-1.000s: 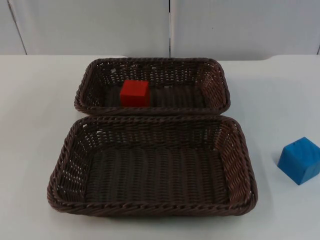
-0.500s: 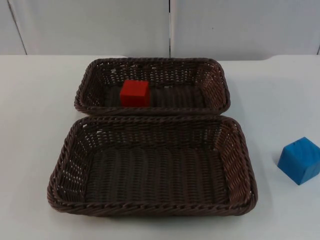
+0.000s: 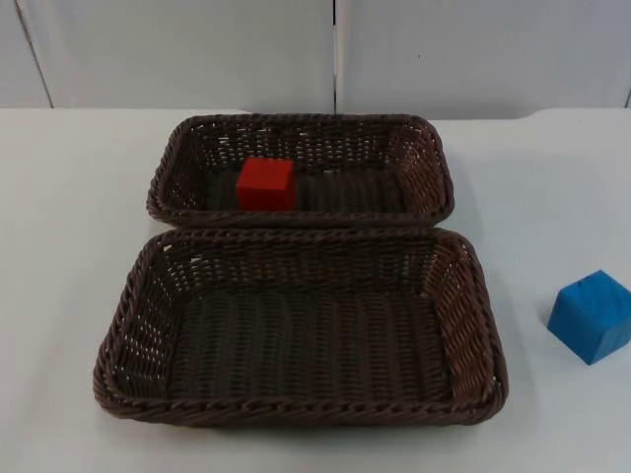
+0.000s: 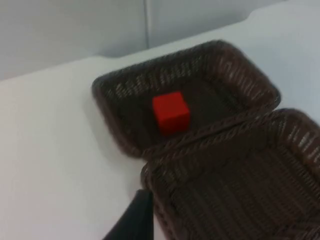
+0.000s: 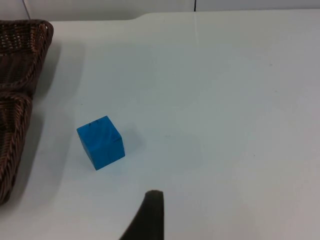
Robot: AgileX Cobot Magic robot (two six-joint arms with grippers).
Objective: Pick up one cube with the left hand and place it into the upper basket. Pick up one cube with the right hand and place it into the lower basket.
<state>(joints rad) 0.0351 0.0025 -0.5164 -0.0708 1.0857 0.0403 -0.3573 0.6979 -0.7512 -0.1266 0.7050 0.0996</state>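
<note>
The blue cube (image 3: 591,316) sits on bare white surface (image 3: 552,187), well apart from the near wicker basket (image 3: 485,325), open on every side. The red cube (image 3: 265,183) lies inside the far wicker basket (image 3: 434,168), hemmed by its walls.

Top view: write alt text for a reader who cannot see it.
Two dark brown woven wicker baskets sit one behind the other on a white table: the upper basket holds a red cube, and the larger lower basket has nothing in it. A blue cube rests on the table to the right of the lower basket, apart from it.
</note>
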